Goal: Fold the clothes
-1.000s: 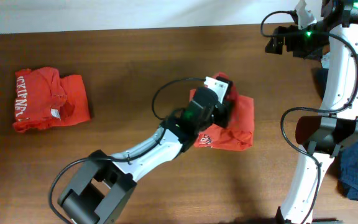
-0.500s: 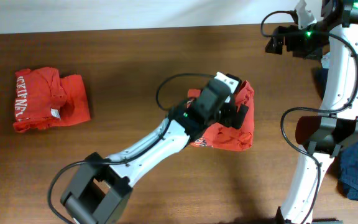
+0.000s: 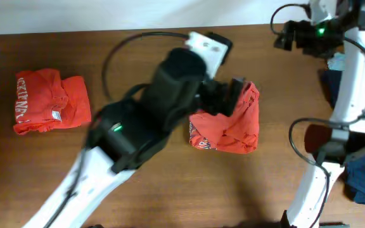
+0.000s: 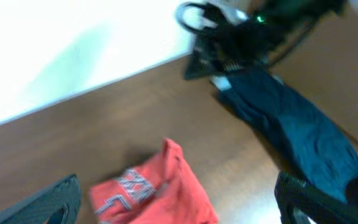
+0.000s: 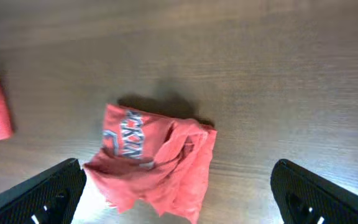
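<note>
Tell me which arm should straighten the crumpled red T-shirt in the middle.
Right. The left gripper has risen high above that T-shirt, jaws open; the right gripper is lower, its jaws open too.

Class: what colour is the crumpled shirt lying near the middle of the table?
Red-orange. The shirt shows best in the right wrist view.

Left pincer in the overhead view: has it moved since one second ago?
Yes. The left pincer has risen off the middle shirt, toward the camera, while the folded shirt at left lies unchanged.
</note>
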### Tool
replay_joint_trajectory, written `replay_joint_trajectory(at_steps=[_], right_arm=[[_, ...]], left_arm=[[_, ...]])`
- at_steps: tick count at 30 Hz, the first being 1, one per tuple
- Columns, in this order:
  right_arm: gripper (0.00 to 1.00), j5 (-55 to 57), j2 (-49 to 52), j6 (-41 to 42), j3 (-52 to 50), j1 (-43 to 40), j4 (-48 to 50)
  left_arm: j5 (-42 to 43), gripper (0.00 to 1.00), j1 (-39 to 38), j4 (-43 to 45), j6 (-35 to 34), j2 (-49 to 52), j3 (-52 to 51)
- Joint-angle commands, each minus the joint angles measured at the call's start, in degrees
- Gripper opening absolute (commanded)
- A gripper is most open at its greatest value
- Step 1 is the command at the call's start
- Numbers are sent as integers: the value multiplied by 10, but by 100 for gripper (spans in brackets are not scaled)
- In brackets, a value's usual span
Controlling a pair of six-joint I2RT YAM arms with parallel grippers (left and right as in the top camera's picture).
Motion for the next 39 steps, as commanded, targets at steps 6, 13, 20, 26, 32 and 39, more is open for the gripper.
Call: replay_joint_trajectory(at_steps=[6, 13, 20, 26, 32, 39], right_arm=[[99, 56, -196, 49, 4, -2, -3], [99, 100, -278, 100, -47, -1, -3], [99, 118, -290, 124, -341, 4, 18], [99, 136, -290, 186, -487, 71, 146], [99, 217, -290, 311, -590, 186, 254], [99, 256, -289, 397, -702, 278, 341]], left_arm=[[-66, 99, 67, -67, 14, -29, 4], [-67, 99, 92, -84, 13, -29, 4], [-66, 99, 166, -113, -6, -20, 4], [-66, 99, 189, -128, -6, 27, 4], [-66, 99, 192, -147, -6, 73, 4], [-67, 99, 203, -151, -5, 75, 4]])
